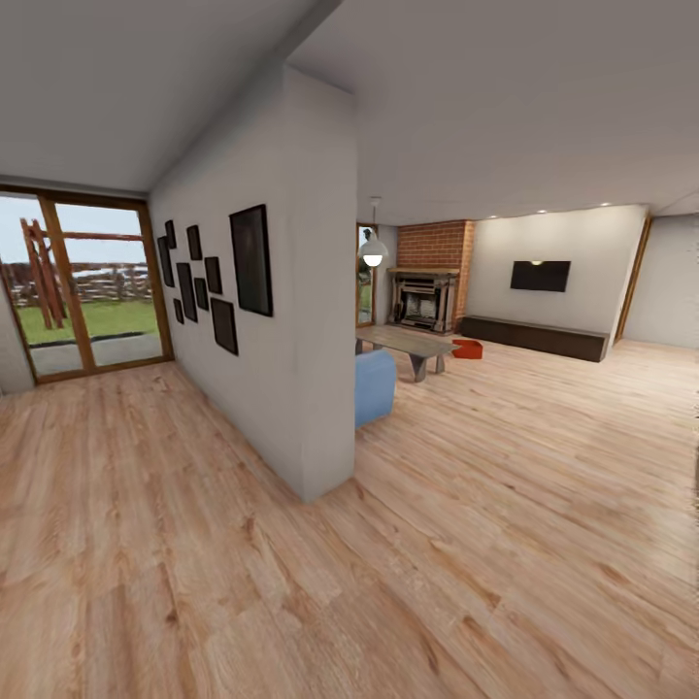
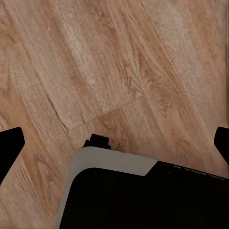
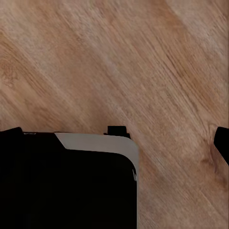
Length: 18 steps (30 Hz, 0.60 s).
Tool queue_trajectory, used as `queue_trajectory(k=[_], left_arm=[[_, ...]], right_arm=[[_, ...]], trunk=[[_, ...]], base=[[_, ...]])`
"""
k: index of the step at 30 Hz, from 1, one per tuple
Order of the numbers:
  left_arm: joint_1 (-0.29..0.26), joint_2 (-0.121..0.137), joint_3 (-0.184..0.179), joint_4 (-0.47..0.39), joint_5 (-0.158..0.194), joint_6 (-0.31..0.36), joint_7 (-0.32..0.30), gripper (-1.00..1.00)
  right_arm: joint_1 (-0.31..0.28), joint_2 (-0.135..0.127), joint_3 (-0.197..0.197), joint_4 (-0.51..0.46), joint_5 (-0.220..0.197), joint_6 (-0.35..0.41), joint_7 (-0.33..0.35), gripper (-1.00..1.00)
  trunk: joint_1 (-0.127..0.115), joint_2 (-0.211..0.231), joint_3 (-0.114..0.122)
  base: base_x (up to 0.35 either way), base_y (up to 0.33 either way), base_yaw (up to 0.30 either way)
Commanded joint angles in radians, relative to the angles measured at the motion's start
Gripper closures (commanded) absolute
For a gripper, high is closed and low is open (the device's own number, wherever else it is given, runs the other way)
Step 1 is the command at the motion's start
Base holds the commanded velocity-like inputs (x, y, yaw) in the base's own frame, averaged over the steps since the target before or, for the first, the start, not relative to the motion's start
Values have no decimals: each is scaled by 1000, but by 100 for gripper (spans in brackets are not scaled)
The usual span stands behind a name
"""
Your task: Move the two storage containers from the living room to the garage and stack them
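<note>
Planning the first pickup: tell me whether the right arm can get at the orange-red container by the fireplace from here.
Probably not. The container sits far across the wood floor, beside the low table; the right wrist view faces bare planks.

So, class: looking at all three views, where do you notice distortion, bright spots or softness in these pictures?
Head view: wide-angle stretch bends the dividing wall and ceiling lines; the pendant lamp and glass doors are brightest; the far orange-red container is small and soft. Left and right wrist views: even light on the wood-plank floor, grain slightly blurred.

The left pincer point(image 2: 114, 143) points down, its dark fingertips point(image 2: 9, 145) spread wide apart. The right pincer point(image 3: 117, 143) likewise points down, fingertips point(image 3: 222, 143) splayed wide.
</note>
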<state>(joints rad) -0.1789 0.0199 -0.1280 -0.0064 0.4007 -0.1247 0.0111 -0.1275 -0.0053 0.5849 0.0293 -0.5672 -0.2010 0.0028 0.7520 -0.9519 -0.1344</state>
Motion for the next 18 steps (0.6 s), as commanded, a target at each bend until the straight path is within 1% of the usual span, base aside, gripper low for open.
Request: queue_trajectory(k=[1, 18], left_arm=[[-1, 0, -9, 0, 8, -3, 1, -100], [-1, 0, -9, 0, 7, -3, 1, -100]], right_arm=[[-1, 1, 9, 3, -6, -5, 0, -100], [-1, 1, 10, 3, -3, -5, 0, -100]], trunk=[[1, -1, -1], [1, -1, -1]], base=[[322, 0, -210], [322, 0, -288]])
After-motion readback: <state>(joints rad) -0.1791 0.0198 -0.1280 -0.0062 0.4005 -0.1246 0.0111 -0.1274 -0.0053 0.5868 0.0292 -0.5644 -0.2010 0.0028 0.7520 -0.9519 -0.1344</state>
